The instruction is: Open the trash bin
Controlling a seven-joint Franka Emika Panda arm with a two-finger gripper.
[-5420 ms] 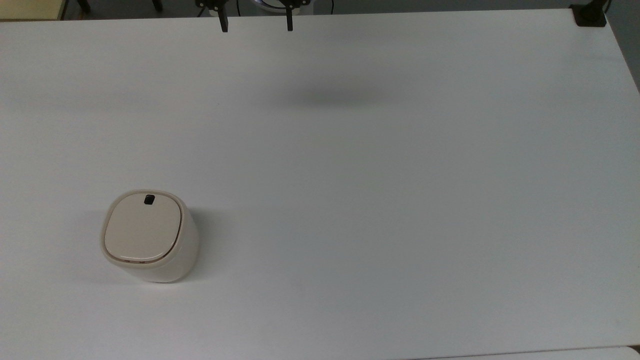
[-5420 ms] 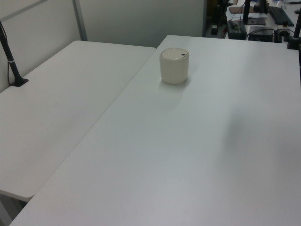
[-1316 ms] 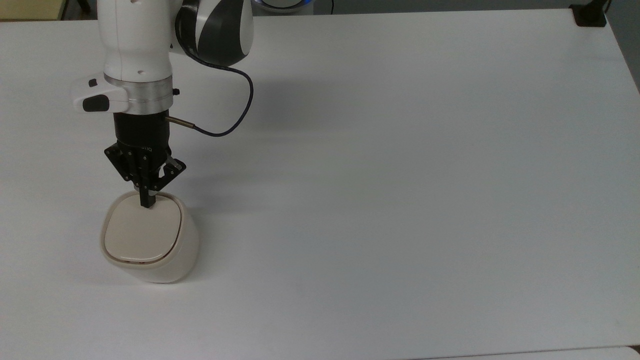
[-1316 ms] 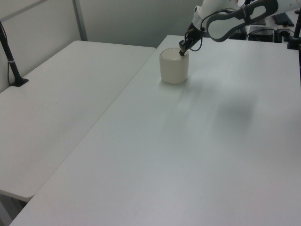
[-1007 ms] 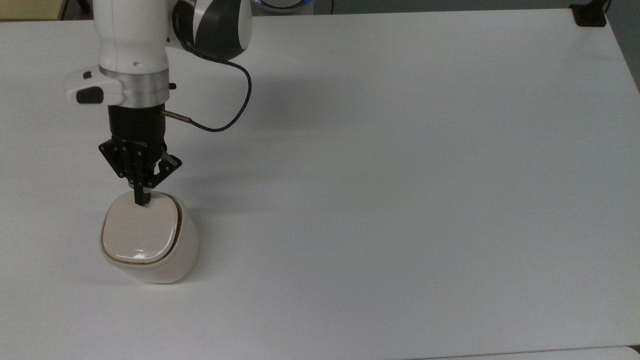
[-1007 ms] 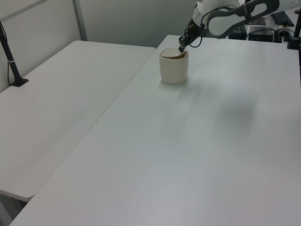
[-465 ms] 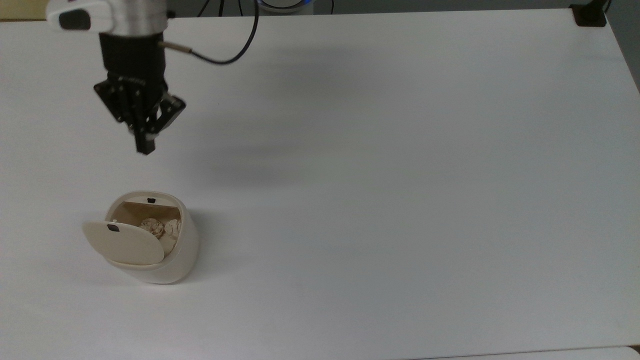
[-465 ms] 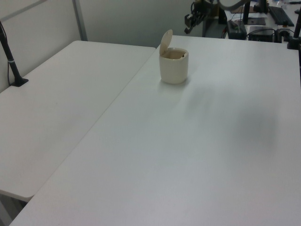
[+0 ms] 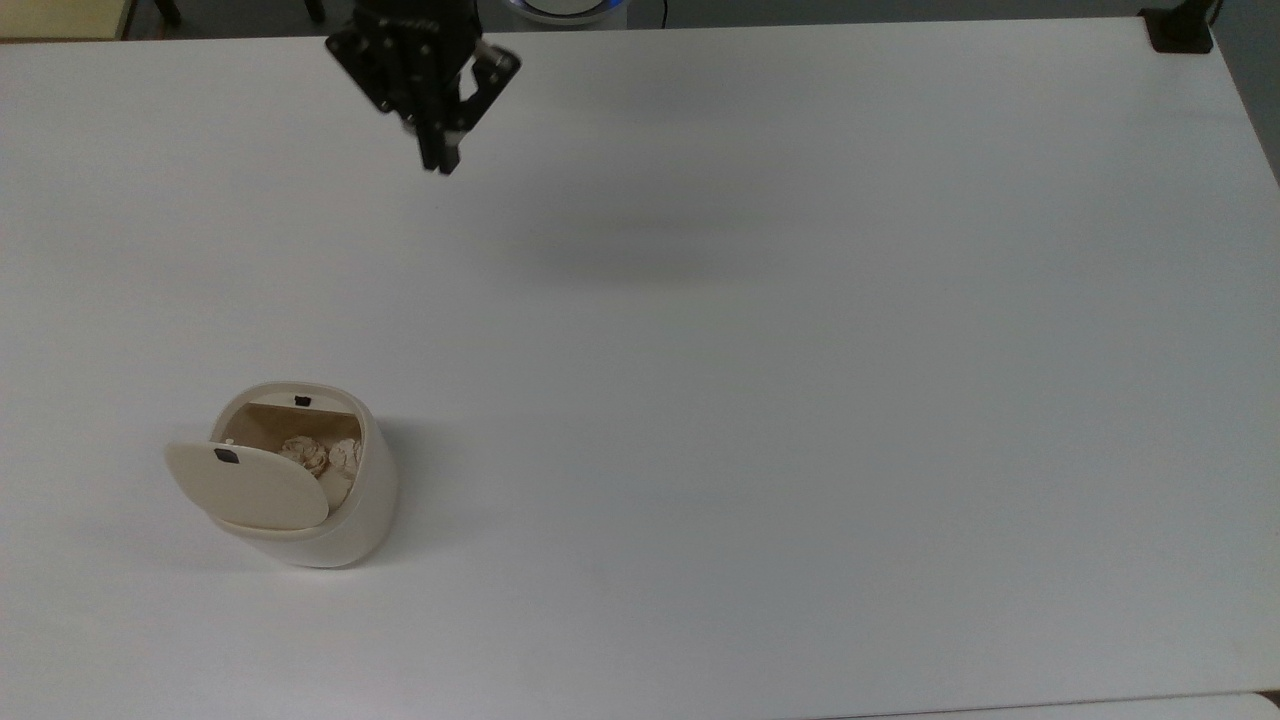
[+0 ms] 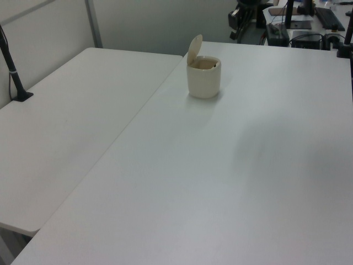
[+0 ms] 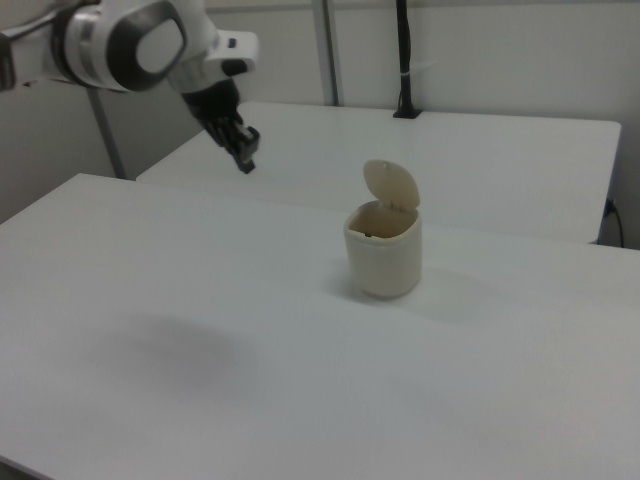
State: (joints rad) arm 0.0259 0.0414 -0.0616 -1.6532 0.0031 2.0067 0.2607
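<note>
The trash bin (image 9: 310, 500) stood near the desk's (image 9: 800, 400) front-left corner in the top view, its lid (image 9: 245, 485) sprung upright, crumpled paper (image 9: 320, 457) inside: task apparently done. The gripper (image 9: 437, 160), jaws pressed together, hung well apart near the far edge.

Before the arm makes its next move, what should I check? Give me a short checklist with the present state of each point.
1. Lid open: ok. It stands up from the bin in the right view.
2. Bin upright on the table: ok.
3. Gripper away from the bin: ok. It hangs high, near the table's far edge in the top view.
4. Gripper holds nothing: ok. Its fingers are shut together.
5. Bin's inside in sight: ok. Crumpled paper lies in it.
6. Lid latched open: cannot tell.
</note>
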